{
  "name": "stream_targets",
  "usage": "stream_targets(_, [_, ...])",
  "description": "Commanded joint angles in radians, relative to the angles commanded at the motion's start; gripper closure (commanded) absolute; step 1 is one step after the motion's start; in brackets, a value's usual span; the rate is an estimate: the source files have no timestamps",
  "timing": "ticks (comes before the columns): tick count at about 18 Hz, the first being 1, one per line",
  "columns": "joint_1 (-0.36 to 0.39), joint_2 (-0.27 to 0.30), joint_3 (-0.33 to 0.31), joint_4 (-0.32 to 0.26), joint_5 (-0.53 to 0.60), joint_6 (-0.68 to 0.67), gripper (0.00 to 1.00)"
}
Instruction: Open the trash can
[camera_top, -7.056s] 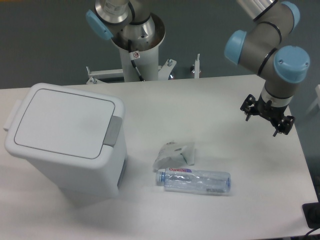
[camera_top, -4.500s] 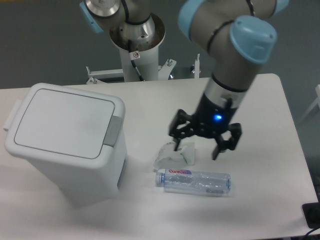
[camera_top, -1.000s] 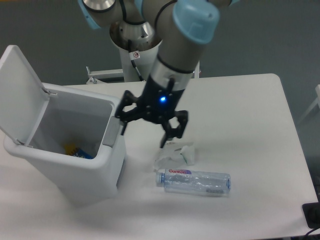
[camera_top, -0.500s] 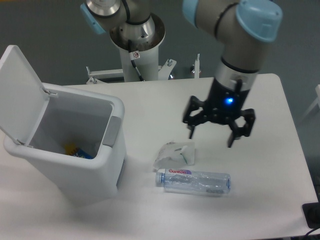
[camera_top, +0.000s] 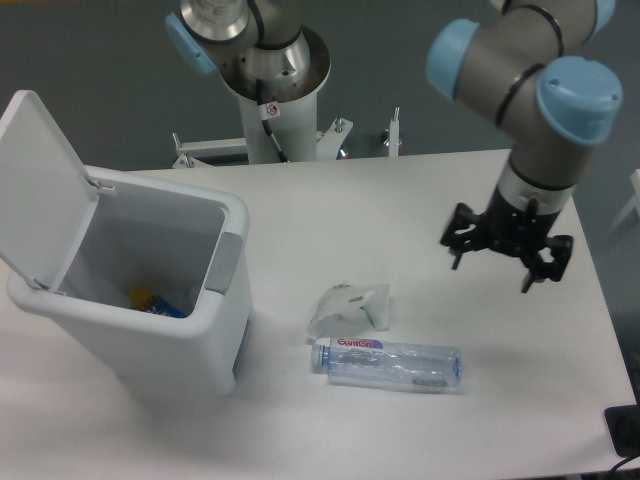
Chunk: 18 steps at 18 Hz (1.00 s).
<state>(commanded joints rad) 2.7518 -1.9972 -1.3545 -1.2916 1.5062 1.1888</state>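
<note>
The trash can (camera_top: 190, 300) looks like smooth white plastic, a bit shiny. The bottle (camera_top: 390, 362) is clear, glossy plastic. The crumpled wrapper (camera_top: 348, 306) looks like thin paper or plastic; I can't tell. The table (camera_top: 340, 200) is smooth, matt white.

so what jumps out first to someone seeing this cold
The big white trash can at the table's left, its lid flipped up and something yellow and blue at the bottom. Then the arm's open, empty tool hovering at the right, with a clear plastic bottle lying near the front.

White trash can (camera_top: 140, 330), grey latch (camera_top: 224, 264)
</note>
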Motion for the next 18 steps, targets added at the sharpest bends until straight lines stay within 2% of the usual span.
stream_targets(2, [0.037, -0.012, -0.002, 0.02, -0.001, 0.029, 0.0])
stream_targets(5, [0.04, -0.029, -0.002, 0.035, 0.011, 0.127, 0.0])
stream_targets(8, [0.04, -0.07, 0.012, 0.04, 0.133, 0.204, 0.0])
stream_targets(9, [0.04, -0.08, 0.012, 0.06, 0.134, 0.228, 0.0])
stream_targets(11, [0.026, -0.084, -0.014, 0.113, 0.138, 0.227, 0.0])
stream_targets(18, [0.017, -0.078, -0.044, 0.129, 0.14, 0.235, 0.0])
